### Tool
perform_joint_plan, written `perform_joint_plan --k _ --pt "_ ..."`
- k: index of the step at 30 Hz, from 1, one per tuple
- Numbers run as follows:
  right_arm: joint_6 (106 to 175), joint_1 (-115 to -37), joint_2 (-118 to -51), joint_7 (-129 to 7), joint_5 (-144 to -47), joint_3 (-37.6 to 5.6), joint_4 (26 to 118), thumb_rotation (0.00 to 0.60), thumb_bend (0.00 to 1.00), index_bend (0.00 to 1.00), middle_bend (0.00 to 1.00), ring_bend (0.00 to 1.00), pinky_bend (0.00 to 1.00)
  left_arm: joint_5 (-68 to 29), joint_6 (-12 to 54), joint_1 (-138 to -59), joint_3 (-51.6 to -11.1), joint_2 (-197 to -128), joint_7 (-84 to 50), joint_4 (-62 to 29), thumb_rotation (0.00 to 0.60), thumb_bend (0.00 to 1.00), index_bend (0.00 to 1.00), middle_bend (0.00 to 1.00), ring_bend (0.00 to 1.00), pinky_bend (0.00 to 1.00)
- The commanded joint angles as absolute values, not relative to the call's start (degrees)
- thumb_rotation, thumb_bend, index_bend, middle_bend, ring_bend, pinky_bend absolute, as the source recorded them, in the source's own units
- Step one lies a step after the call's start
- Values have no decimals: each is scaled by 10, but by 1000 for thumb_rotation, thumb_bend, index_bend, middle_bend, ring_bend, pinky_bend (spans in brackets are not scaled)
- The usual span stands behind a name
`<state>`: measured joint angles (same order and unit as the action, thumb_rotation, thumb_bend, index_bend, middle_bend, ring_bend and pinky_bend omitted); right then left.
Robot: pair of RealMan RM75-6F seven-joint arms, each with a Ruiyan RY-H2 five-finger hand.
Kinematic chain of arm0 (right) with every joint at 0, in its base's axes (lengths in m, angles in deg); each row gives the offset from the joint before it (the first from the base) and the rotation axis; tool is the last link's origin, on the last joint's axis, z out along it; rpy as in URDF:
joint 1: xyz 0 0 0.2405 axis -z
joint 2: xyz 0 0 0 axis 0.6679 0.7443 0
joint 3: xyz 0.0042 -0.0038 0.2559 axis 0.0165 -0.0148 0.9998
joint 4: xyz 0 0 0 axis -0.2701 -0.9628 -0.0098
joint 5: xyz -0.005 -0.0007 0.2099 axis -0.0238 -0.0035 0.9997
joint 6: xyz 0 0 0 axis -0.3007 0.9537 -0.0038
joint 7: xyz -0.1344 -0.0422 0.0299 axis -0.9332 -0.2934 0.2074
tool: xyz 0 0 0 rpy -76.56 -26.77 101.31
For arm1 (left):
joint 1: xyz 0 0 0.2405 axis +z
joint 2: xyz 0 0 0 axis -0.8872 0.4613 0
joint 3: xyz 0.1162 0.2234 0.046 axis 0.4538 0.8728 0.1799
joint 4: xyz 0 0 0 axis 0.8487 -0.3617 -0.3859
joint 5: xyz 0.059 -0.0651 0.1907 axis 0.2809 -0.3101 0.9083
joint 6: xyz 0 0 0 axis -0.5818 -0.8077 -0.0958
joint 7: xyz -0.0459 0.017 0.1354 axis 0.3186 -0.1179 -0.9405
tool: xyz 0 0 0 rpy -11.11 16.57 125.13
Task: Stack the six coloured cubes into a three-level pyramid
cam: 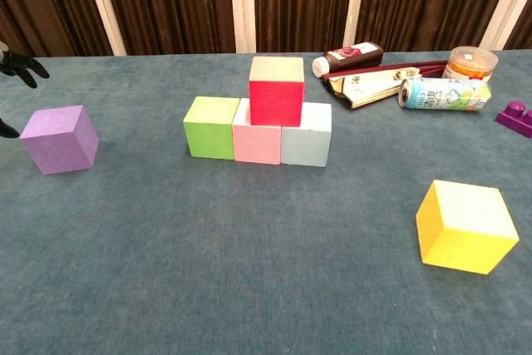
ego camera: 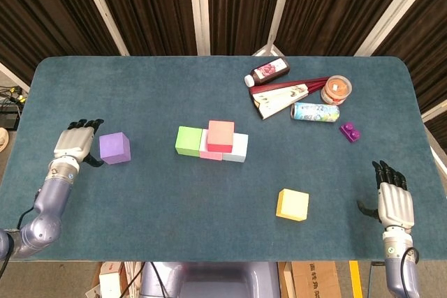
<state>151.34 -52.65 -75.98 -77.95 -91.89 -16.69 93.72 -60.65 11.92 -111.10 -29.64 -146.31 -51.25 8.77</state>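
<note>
Left hand (ego camera: 75,142) sits just left of purple cube (ego camera: 114,148), fingers apart and empty, thumb low near cube's near-left edge; cube lies to hand's right, square, no long axis; base row green (ego camera: 188,140), pink (cam: 257,142), pale blue (ego camera: 237,147) touching, red (ego camera: 221,135) on top; yellow (ego camera: 292,204) nearer right hand (ego camera: 395,204), fingers apart, idle at table edge; likely next: left grips purple.

Far right corner clutter: dark bottle (ego camera: 267,71), folded fan (ego camera: 283,95), orange-lidded jar (ego camera: 336,89), printed can (ego camera: 315,112) lying down, purple toy brick (ego camera: 350,131) nearby.
</note>
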Motion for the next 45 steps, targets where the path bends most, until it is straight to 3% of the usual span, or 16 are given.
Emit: perform_joint_plan --k 1,14,45 --pt "1513 -527 -759 -779 -918 -167 938 600 287 0 0 0 0 -610 123 -1116 -293 -1473 -518 81 600 244 106 120 0 0" --pt "1516 -525 -756 -776 -916 -166 939 600 286 0 0 0 0 -612 135 -1122 -293 -1525 -521 33 600 251 153 175 0 0" --pt "1509 -529 -757 -778 -905 -165 936 600 288 0 0 0 0 -616 140 -1126 -300 -1545 -532 17 600 314 228 244 0 0"
